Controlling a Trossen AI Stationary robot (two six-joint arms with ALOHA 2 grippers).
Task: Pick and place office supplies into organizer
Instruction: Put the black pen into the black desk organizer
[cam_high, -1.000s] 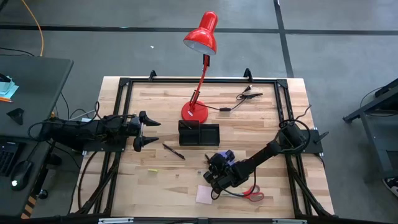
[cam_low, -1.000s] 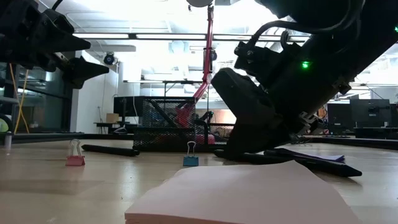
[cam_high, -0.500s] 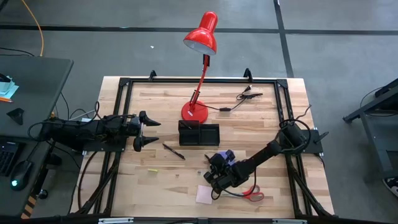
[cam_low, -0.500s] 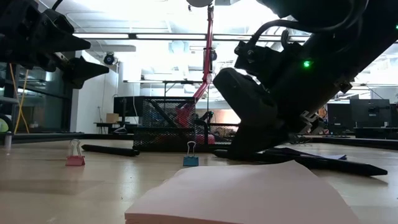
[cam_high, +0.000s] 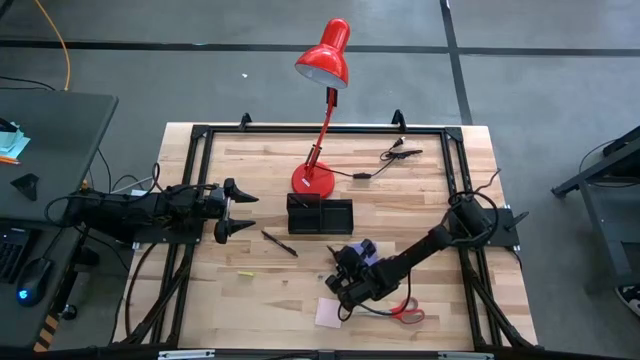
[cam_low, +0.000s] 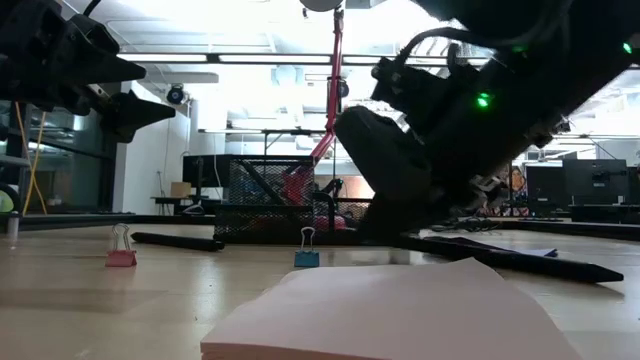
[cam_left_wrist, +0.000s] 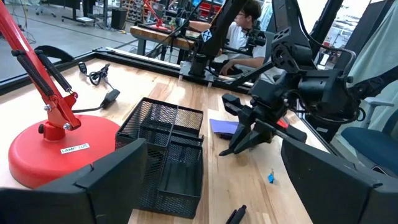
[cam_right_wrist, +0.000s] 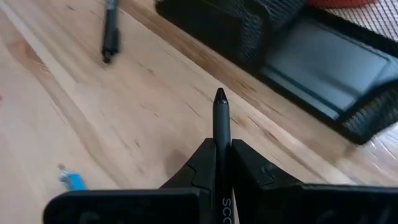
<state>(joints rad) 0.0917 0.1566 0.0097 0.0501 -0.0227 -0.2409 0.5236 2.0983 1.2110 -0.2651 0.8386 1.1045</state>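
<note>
Right gripper (cam_right_wrist: 222, 163) is pinching a black pen (cam_right_wrist: 221, 127) between pressed-together fingers, low over the table's near middle; the pen's long axis is running straight ahead between the fingers, its tip pointing toward the organizer (cam_right_wrist: 323, 59). The organizer (cam_high: 320, 215) is lying just beyond that tip, nearer the right arm. Left gripper (cam_high: 238, 210) is waiting farther left, fingers spread, holding nothing.

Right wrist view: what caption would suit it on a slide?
Right gripper shut on a black pen, its tip pointing toward the black mesh organizer across the wooden table.
</note>
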